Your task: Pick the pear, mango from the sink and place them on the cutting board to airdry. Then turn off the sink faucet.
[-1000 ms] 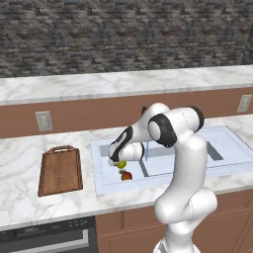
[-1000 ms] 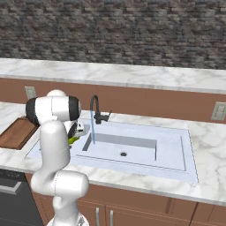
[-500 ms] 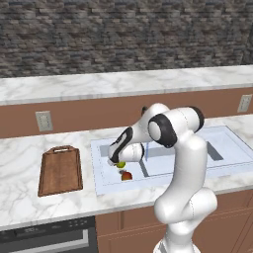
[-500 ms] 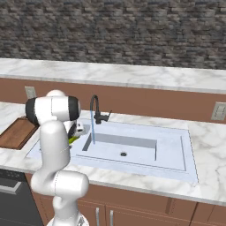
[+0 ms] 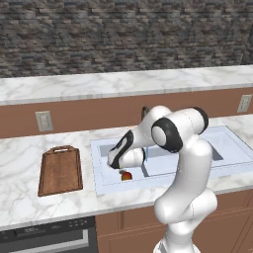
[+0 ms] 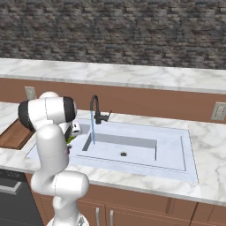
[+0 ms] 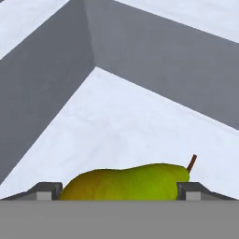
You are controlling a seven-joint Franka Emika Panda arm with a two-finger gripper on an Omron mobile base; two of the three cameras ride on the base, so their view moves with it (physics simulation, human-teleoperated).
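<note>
The pincer (image 7: 119, 196) is down in the left basin of the sink (image 5: 232, 148), closed around the pear (image 7: 126, 182), which lies lengthwise between its two fingertips (image 7: 45, 191) with the stem toward the right one. The mango (image 5: 126, 175) sits on the basin floor just below the hand. The cutting board (image 5: 60, 170) lies on the tabletop (image 5: 20, 192) left of the sink. Water runs from the faucet (image 6: 96, 112).

The marble table (image 5: 20, 168) carries the cutting board (image 5: 61, 170) at about nine o'clock of the sink (image 5: 101, 185), apart from it. The sink is set into the table, the sink faucet (image 6: 95, 112) at its back rim.
</note>
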